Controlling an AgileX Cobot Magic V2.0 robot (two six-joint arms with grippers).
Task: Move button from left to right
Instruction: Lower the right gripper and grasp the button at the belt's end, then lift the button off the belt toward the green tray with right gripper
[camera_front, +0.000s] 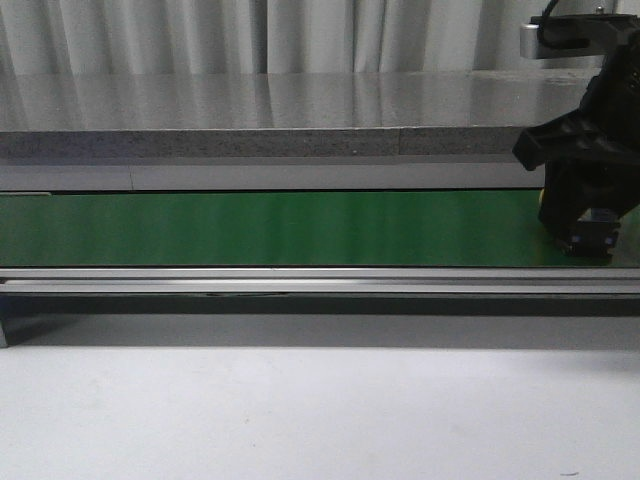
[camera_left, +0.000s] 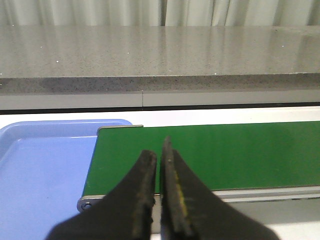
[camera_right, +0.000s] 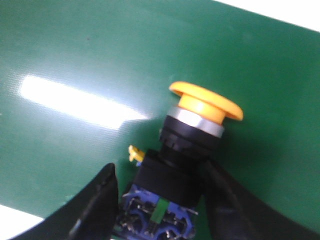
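The button (camera_right: 200, 122) lies tilted on the green conveyor belt (camera_right: 75, 60), its orange-yellow cap pointing away from the wrist. It has a black body and a blue terminal base. My right gripper (camera_right: 160, 172) has a black finger against each side of the body and base, shut on it. In the front view that gripper (camera_front: 590, 238) reaches down onto the right end of the belt (camera_front: 280, 228) and hides most of the button. My left gripper (camera_left: 159, 150) points nearly level toward the belt's left end, shut with nothing in it.
A blue tray (camera_left: 40, 170) lies just off the left end of the belt (camera_left: 240, 150). A grey stone counter (camera_front: 300, 110) runs behind the conveyor. An aluminium rail (camera_front: 300, 282) borders its front, with white table (camera_front: 300, 410) below.
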